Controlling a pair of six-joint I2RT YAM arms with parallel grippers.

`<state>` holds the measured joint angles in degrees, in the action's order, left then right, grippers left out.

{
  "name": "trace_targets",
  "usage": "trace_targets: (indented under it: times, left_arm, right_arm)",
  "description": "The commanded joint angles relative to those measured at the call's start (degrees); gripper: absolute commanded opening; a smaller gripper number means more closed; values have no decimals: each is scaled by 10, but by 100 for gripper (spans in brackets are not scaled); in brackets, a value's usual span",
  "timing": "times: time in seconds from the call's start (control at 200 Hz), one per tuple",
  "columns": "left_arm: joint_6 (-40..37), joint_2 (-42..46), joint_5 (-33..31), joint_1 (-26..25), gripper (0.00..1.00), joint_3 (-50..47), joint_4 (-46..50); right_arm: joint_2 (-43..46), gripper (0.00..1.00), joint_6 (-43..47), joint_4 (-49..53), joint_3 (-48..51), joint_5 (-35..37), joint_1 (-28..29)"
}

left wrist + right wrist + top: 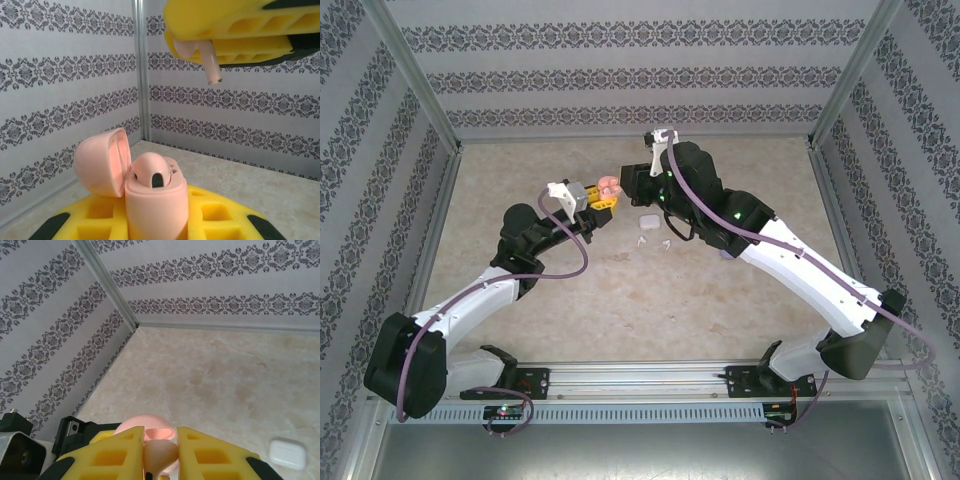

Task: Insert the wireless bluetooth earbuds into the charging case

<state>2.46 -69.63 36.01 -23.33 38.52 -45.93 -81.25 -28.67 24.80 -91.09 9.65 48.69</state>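
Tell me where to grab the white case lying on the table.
Probably from straight above, with the jaws across its shorter width at mid-length. The white case lies flat on the table, low and rounded, so a side approach would likely have little wall to catch.

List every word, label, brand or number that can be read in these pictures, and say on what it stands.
None can be read. The pink charging case, the pink earbud and the white case bear no print that shows. The walls carry an ornament pattern, not letters.
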Motion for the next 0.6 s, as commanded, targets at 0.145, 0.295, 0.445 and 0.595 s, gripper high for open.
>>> trace_targets:
  times: [0.145,0.295,0.445,0.595]
  left_arm:
    - [12,-3,14,-14,0,25,-43]
    - [11,-2,14,-16,0,29,-44]
    - [11,0,12,-18,0,29,-46]
    - [11,3,10,-20,0,29,-46]
  right_arm:
    - [1,22,-12,-50,22,7,7]
    - [-1,22,-23,-59,29,3,10]
    - [-2,21,-32,-66,39,2,12]
    - [-7,21,-40,-71,42,0,13]
